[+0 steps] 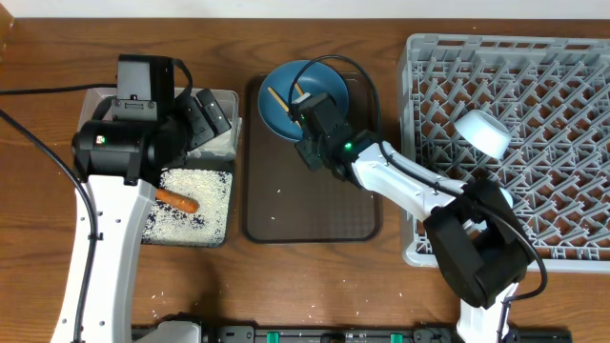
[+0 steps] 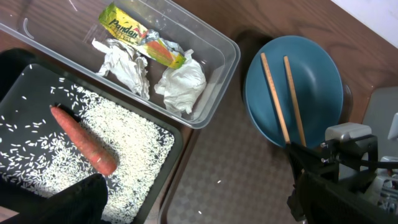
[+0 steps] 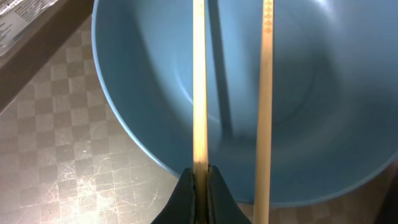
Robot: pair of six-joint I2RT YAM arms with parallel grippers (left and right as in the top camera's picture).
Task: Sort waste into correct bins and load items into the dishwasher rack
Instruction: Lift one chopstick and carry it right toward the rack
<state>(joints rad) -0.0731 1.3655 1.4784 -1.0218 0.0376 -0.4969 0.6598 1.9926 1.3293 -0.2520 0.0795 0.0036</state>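
My right gripper [image 3: 200, 177] is shut on one wooden chopstick [image 3: 199, 93] at the near rim of the blue plate [image 3: 143, 74]; the second chopstick [image 3: 265, 93] lies beside it across the plate. From overhead this gripper [image 1: 303, 119] is at the plate [image 1: 310, 81]. My left gripper [image 1: 212, 116] is open and empty above the bins. The clear tub [image 2: 221, 68] holds the yellow-green wrapper [image 2: 140, 37], silver foil [image 2: 124, 65] and white paper [image 2: 182, 84]. The black tray [image 2: 177, 146] holds rice [image 2: 134, 140] and the carrot [image 2: 84, 140]. No cups are in view.
The brown serving tray [image 1: 310, 205] lies under the plate, with a few rice grains on it. The grey dishwasher rack [image 1: 534, 162] stands at the right with a white bowl [image 1: 484, 131] in it. Loose rice grains [image 1: 162, 295] lie on the table near the front left.
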